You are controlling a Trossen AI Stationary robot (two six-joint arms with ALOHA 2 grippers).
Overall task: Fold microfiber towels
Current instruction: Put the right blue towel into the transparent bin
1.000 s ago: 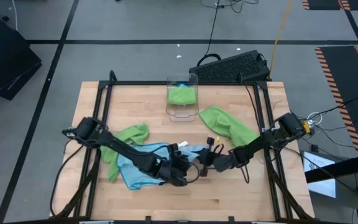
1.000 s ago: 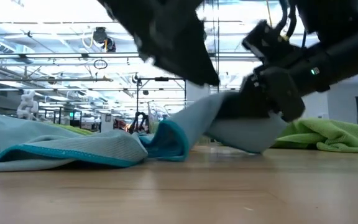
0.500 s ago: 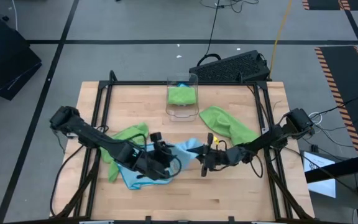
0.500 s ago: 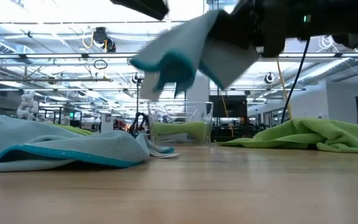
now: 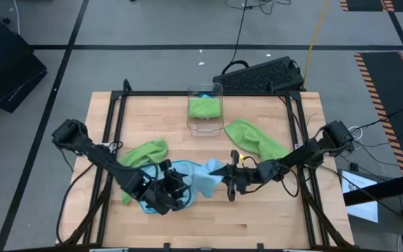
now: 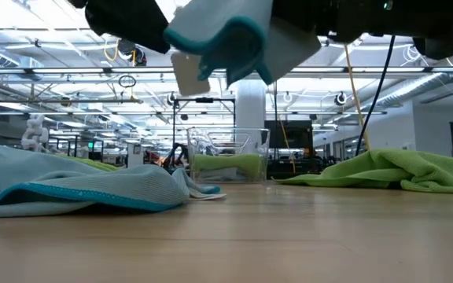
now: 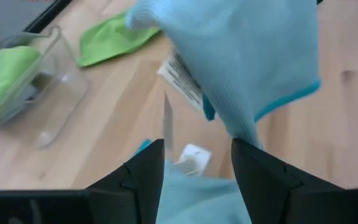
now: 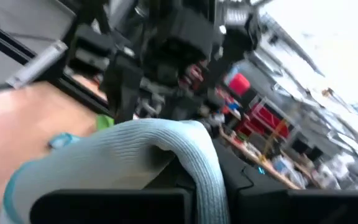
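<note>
A light blue microfiber towel [image 5: 194, 183] lies near the table's middle. Its right end [image 6: 226, 35] is raised off the wood, with a white tag [image 6: 187, 72] dangling, and its left part [image 6: 77, 185] rests on the table. My right gripper [image 5: 228, 176] is shut on that raised end. My left gripper [image 5: 179, 193] hovers open just left of it, over the towel. In the left wrist view its fingers [image 7: 145, 180] stand apart below the hanging cloth [image 7: 241, 62]. Two lime green towels [image 5: 145, 155] [image 5: 257, 140] lie rumpled. My right gripper pinches the light blue towel's right end [image 8: 166, 140], coming about level from the table's right side. The cloth bunches and folds over the fingers, and its teal hem [image 6: 234, 47] hangs below. That end is lifted clear while the towel's left part stays on the table. I cannot tell whether my left gripper touches the cloth.
A clear plastic bin [image 5: 206, 108] with a green towel inside stands at the far middle. A black case with a handle sits beyond the table's far edge, toward the right. Bare wood shows along the near edge.
My right gripper has risen and tipped its fingers upward, lifting the blue towel's right end clear of the table. My left gripper has drawn back toward the table's left edge and risen. The towel's left part has stayed lying on the wood.
</note>
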